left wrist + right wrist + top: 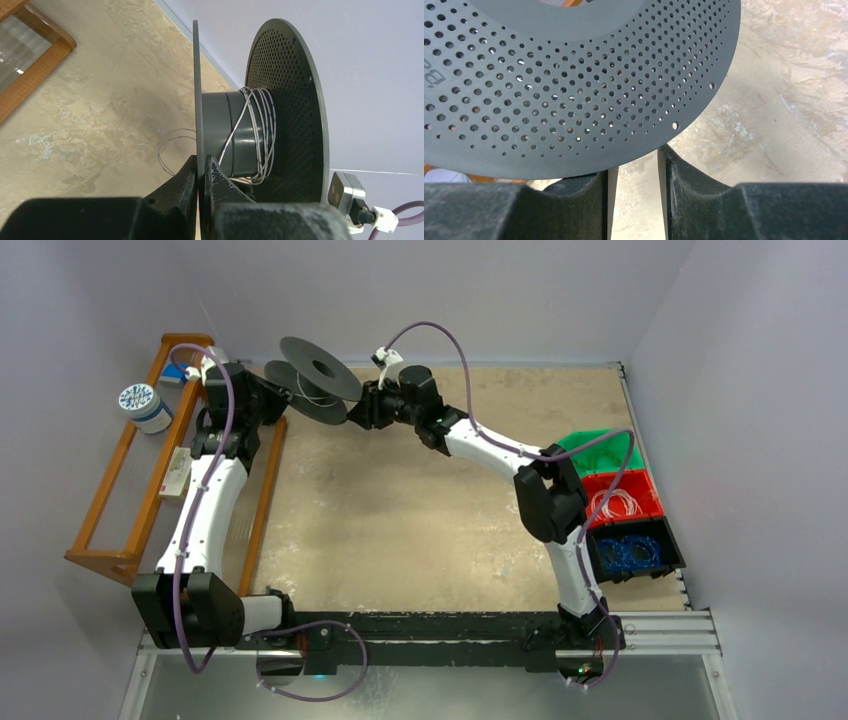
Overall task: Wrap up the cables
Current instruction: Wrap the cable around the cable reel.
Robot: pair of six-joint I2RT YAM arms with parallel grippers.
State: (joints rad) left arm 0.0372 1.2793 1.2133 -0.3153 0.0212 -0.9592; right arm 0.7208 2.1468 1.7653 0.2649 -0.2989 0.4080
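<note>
A dark grey spool (318,378) is held up over the table's back left. Thin whitish cable (260,135) is wound loosely round its hub, and a loose cable loop (167,147) hangs beyond the thin flange (196,75). My left gripper (201,167) is shut on that thin flange's edge. The perforated flange (574,75) fills the right wrist view. My right gripper (636,167) sits just below its rim, open, with only table showing in the gap. More whitish cables (615,505) lie in the red bin.
A wooden rack (130,490) stands along the left edge, with a white and blue tub on it. At the right edge sit a green bin (600,450), a red bin (652,488) and a black bin with blue wire (632,550).
</note>
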